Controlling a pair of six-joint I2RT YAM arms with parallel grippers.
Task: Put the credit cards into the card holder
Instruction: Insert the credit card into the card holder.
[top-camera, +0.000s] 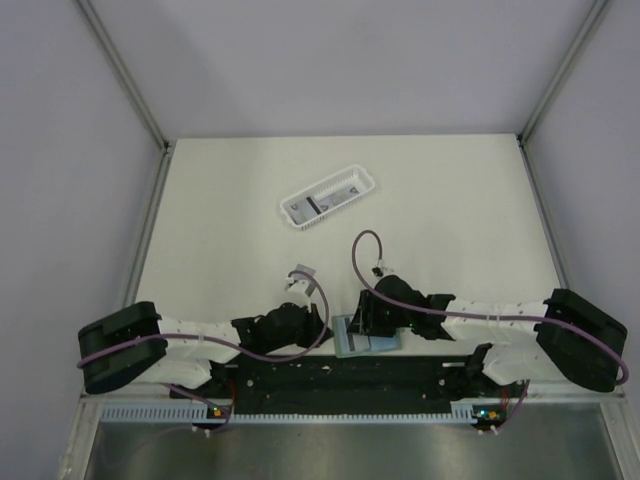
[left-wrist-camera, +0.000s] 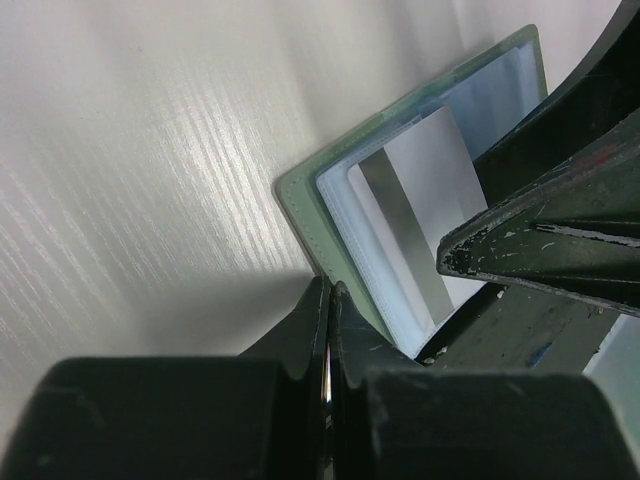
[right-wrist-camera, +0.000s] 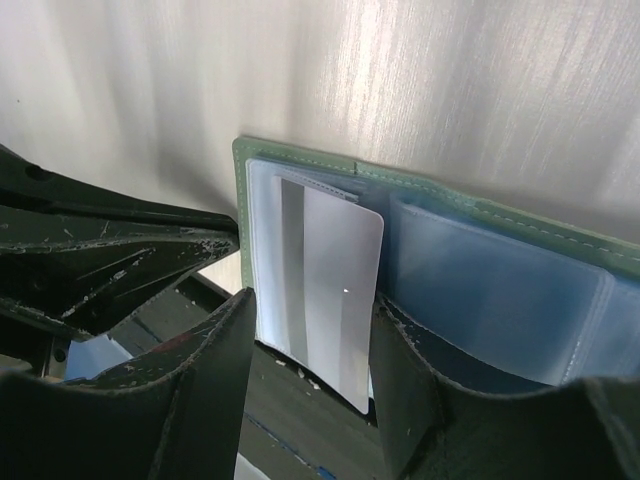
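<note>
The sage-green card holder (top-camera: 372, 345) lies open at the table's near edge, its pale bluish sleeves up. It also shows in the left wrist view (left-wrist-camera: 300, 200) and the right wrist view (right-wrist-camera: 480, 205). My right gripper (right-wrist-camera: 312, 300) is part open, with a light-grey credit card (right-wrist-camera: 335, 270) between its fingers. The card's far end lies in the holder's left sleeve and its near end lies within the holder's edge. The card's stripe shows in the left wrist view (left-wrist-camera: 400, 230). My left gripper (left-wrist-camera: 330, 290) is shut and empty, its tips at the holder's near-left edge.
A white slotted basket (top-camera: 372, 184) stands mid-table behind the arms, with more cards (top-camera: 320, 203) in it. The black arm mount (top-camera: 340, 375) runs just below the holder. The two grippers (top-camera: 312, 318) (top-camera: 368, 318) sit close together.
</note>
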